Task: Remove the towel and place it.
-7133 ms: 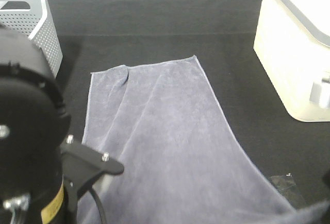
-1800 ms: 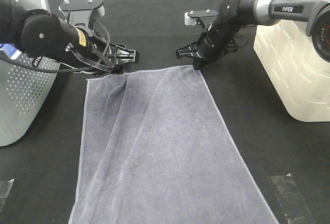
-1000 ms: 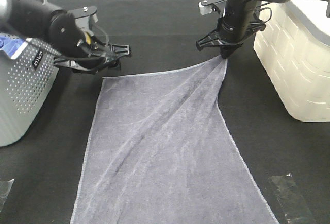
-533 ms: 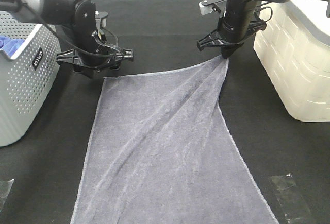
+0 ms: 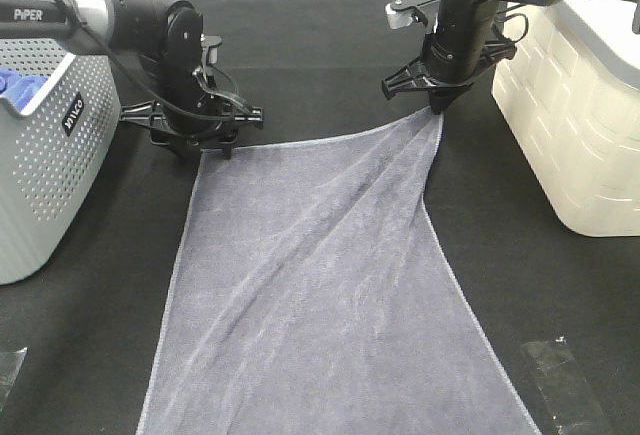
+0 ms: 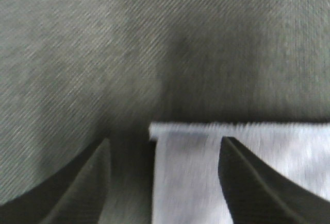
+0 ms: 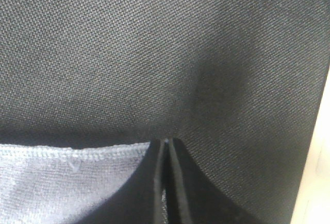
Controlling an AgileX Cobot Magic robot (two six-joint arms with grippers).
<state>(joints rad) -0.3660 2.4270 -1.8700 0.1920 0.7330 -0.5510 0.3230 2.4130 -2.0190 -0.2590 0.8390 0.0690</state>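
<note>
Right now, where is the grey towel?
In the high view the towel lies spread on the black table, between the grey basket on the left and the cream bin on the right; the right gripper pinches its far right corner.

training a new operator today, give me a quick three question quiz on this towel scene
1. True or false: the right hand is shut on a far corner of the towel, holding it raised off the table.
2. Pick one. The left hand is: A) open, with a finger on either side of the towel's other far corner; B) shut on that corner; C) out of sight.
3. Which one holds the blue cloth: the grey basket or the cream basket?

Key: 1 true. 2 A. 3 the grey basket.
</note>
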